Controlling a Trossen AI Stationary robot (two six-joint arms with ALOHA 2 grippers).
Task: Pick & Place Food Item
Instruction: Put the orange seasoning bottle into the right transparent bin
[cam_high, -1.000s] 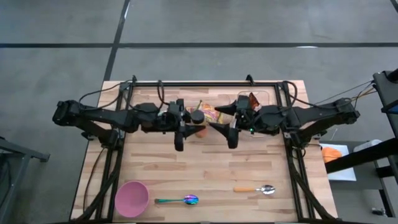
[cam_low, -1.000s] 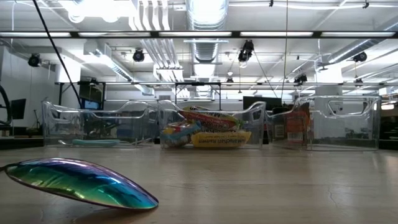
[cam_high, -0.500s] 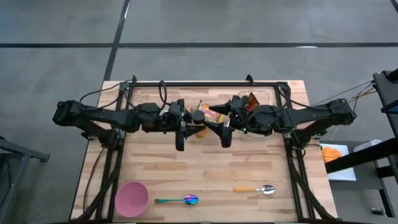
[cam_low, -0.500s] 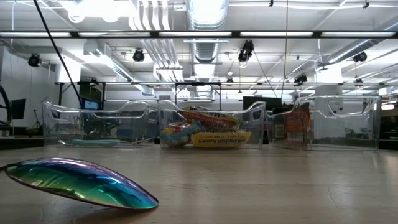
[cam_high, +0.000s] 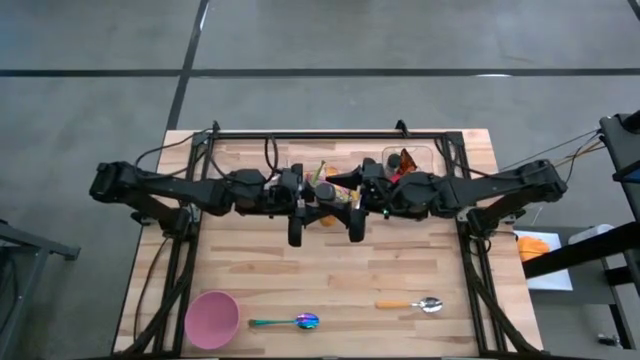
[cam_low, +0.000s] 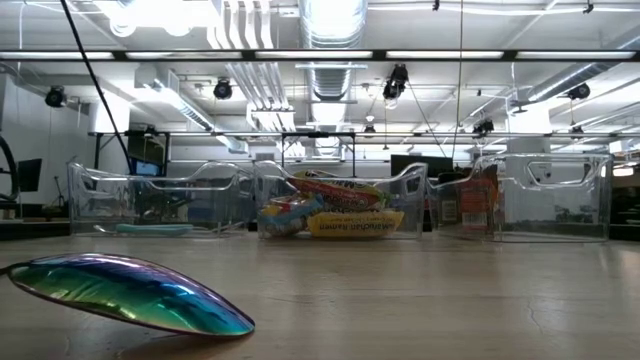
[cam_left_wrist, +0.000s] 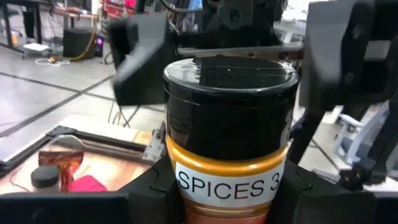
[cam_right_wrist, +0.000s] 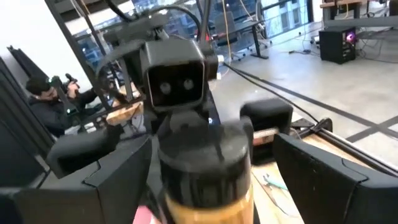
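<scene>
Frame centre: left gripper (cam_left_wrist: 227, 193) clamped on black-lidded orange spice jar (cam_left_wrist: 229, 134); right gripper (cam_right_wrist: 202, 180) spread wide around it, unclosed. Risk: early release, dropped jar.

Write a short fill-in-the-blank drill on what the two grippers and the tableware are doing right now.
1. The left gripper is shut on a ____ jar with a black lid.
2. The right gripper stands ____ around the same jar.
3. The pink bowl sits near the table's front-____ corner.
4. The wooden-handled spoon lies to the ____ of the iridescent spoon.

Missing words: spice; open; left; right
</scene>
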